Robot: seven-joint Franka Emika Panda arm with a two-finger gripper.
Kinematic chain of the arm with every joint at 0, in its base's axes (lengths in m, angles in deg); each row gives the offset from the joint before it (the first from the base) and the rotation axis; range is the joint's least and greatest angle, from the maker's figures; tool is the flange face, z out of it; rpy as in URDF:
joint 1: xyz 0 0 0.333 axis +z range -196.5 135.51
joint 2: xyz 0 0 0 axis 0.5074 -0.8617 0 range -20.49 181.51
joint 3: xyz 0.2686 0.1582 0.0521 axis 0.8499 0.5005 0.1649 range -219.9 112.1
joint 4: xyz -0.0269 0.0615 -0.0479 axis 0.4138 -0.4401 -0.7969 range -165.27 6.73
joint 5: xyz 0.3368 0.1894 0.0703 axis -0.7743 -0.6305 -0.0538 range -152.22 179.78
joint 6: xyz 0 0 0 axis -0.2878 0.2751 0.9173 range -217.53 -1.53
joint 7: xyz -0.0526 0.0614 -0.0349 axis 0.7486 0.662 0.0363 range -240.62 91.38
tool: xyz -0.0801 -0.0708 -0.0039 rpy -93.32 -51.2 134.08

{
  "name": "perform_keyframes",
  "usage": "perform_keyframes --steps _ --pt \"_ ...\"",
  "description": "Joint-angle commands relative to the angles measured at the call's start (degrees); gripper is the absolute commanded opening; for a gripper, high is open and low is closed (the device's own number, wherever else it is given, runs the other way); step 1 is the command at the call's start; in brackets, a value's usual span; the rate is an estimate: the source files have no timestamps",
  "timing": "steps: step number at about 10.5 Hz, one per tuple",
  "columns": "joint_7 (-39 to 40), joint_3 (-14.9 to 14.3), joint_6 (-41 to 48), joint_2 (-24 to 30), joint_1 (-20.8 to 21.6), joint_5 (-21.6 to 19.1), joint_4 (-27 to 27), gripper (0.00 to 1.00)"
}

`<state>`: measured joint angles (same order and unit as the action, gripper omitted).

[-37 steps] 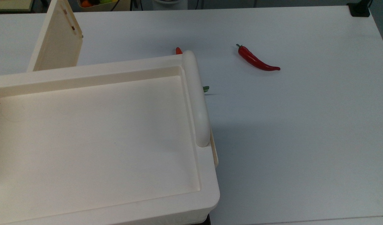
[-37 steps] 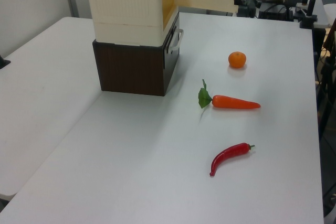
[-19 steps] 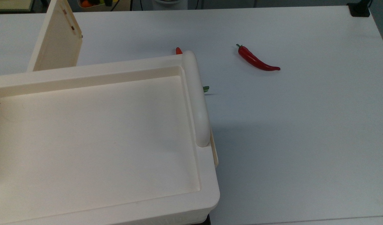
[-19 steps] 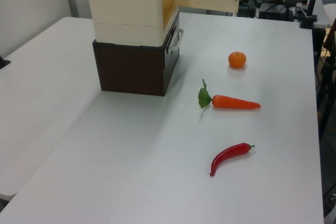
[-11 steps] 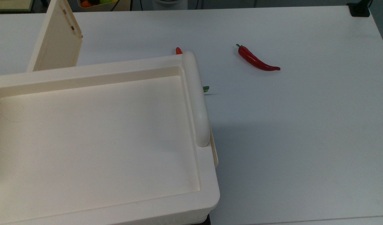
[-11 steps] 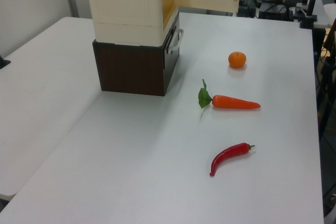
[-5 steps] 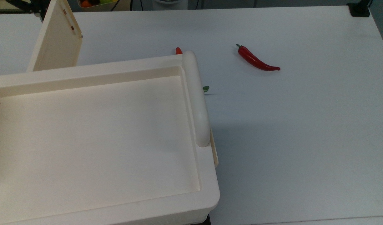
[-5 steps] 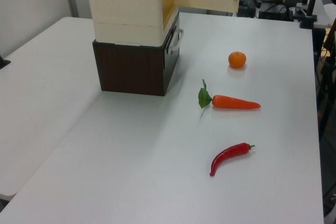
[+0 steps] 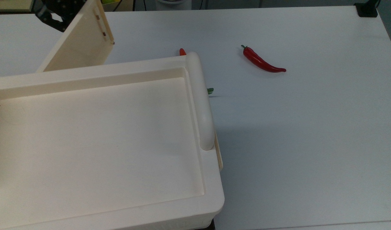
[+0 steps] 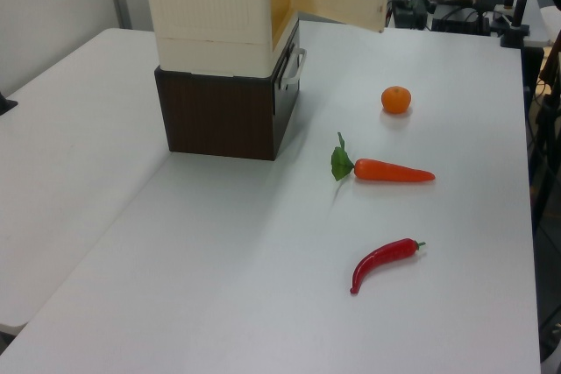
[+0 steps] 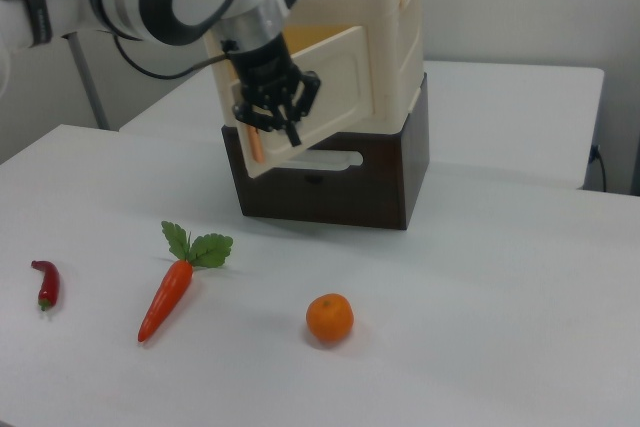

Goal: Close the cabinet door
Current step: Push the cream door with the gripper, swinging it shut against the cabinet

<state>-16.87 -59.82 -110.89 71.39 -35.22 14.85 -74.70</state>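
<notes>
— Where does the cabinet door (image 11: 318,97) stand?
— Ajar, swung out from the cabinet (image 11: 385,37), the gripper (image 11: 272,112) against its outer face; the fingers are together.
— Room around it?
— Open table (image 10: 263,286); carrot (image 11: 170,292) and orange (image 11: 330,318) lie well apart. The panel is cream, with brown-red marks near its free edge.

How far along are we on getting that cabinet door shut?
Partway. Done: the gripper has reached the outer face of the cabinet door and is against it near its free edge. In hand: the door stands at an angle to the cabinet, partly swung, with the yellowish interior open in the left view. Left: push it flush against the front.
</notes>
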Motion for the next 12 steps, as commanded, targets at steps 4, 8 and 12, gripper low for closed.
perform_keyframes --steps 4,8,12 --pt "-26.3 -0.5 -9.9 -3.7 10.3 -2.4 -0.1 0.06" --pt "-41.6 -0.5 -23.5 -8.1 13.8 -2.0 0.1 0.06" --pt "-48.5 -0.6 -27.6 -8.8 14.7 -1.7 0.1 0.06"
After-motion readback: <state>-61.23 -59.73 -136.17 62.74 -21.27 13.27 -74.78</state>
